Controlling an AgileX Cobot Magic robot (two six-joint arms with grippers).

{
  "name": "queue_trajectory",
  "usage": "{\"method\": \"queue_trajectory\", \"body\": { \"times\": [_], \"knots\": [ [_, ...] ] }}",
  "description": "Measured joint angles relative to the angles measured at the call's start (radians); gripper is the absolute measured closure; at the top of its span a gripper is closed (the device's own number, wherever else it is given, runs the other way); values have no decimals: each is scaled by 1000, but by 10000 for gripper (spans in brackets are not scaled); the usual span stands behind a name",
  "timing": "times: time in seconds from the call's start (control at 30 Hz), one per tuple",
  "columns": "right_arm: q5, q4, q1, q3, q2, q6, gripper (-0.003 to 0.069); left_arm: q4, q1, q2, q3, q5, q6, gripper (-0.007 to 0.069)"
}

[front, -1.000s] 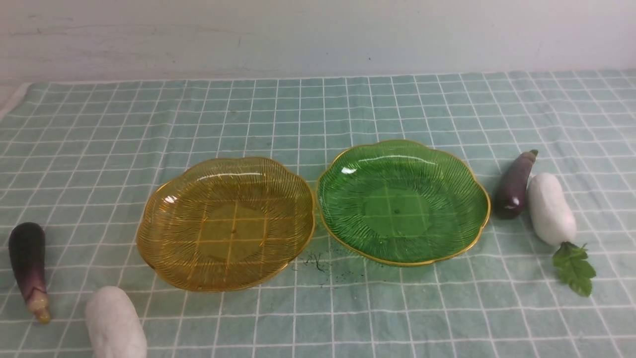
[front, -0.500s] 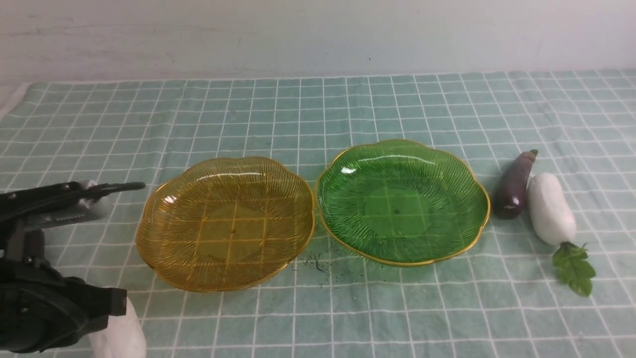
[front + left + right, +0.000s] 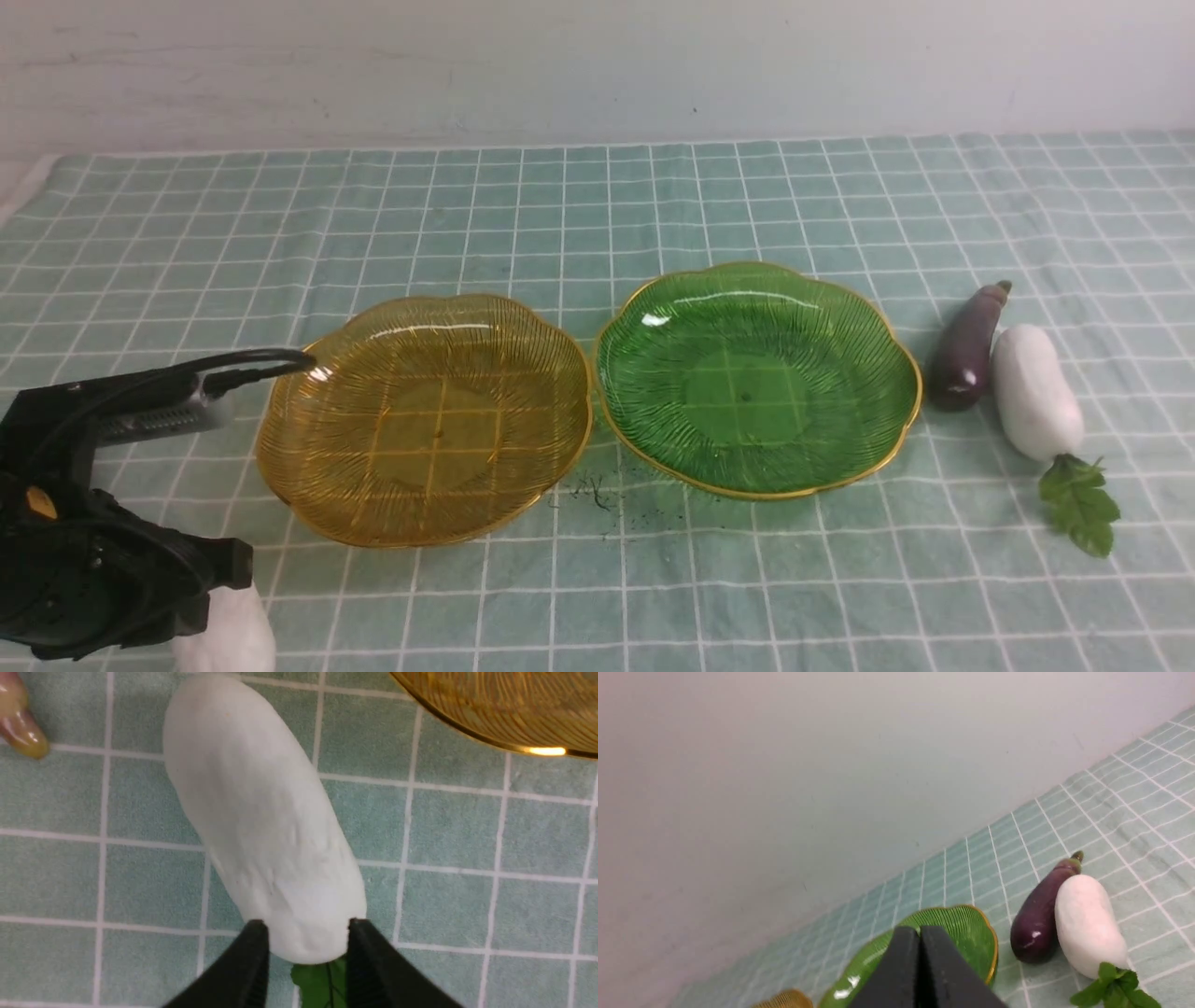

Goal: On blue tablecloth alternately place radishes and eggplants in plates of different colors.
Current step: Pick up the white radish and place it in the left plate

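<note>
Lower left of front frame, near amber plate (image 3: 425, 420): white radish (image 3: 229, 639) lies on blue tablecloth (image 3: 444, 826), left gripper (image 3: 308, 928) jaws part-open above its leafy end. Looks smooth, firm, rounded, likely slippery; better grip mid-body. Right gripper (image 3: 920, 961) pinched shut, empty

Front camera overlooks the tablecloth (image 3: 597, 205); left wrist looks closely down; right wrist shares the green plate (image 3: 840, 373).

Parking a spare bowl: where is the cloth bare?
Bare: tablecloth beyond the amber plate and green plate; also nearer than the green plate. Crowded: eggplant and leafy radish right of it; left gripper at the near-left radish.
</note>
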Motion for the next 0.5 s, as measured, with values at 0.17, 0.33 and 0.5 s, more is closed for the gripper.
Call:
{"method": "queue_trajectory", "body": {
  "times": [0.17,0.33,0.5],
  "knots": [
    [165,-7,0,-170,184,-143,674,18,0,75,-1,-38,-24,155],
    [270,46,0,-288,355,-296,674,53,0,197,-6,-143,-111,-46],
    [286,138,0,-293,420,-389,674,73,0,303,-6,-209,-152,-23]
  ]
}}
